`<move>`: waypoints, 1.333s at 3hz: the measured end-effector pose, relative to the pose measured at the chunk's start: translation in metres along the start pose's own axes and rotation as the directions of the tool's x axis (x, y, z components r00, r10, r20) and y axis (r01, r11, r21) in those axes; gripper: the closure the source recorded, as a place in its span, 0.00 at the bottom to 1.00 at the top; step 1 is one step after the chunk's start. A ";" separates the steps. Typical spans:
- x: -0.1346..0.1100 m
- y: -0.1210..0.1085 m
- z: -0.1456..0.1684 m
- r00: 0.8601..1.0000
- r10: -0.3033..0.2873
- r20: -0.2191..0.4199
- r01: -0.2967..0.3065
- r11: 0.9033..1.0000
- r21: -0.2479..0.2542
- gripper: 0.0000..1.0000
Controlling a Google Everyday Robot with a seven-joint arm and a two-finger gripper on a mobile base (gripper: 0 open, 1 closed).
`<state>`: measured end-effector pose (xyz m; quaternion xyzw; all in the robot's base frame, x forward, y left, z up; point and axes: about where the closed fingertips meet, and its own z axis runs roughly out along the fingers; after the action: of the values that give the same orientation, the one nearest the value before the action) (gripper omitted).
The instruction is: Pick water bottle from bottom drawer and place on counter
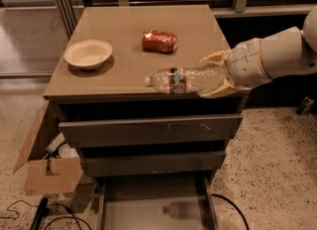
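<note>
Nearest you, the bottom drawer point(148, 197) stands open. Above it, your hand point(212, 77) grips the water bottle point(176, 81), clear with a dark label band, sideways over the bench point(124, 26) front edge. Beyond sit a crushed red can point(159, 41) and a bowl point(88, 53).

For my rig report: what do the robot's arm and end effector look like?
The arm is thick, rounded and white, with seams near the wrist. The end effector, over the counter's front edge, has two curved, pale yellow fingers.
</note>
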<state>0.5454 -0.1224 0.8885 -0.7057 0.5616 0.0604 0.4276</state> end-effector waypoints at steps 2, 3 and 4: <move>0.044 -0.063 0.036 0.996 0.077 -0.036 -0.077 0.997 -0.017 1.00; 0.071 -0.083 0.056 0.990 0.128 -0.056 -0.129 0.991 -0.019 1.00; 0.091 -0.091 0.067 0.983 0.168 -0.075 -0.170 0.985 -0.024 1.00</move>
<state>0.6814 -0.1449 0.8436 -0.6637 0.6337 0.0795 0.3894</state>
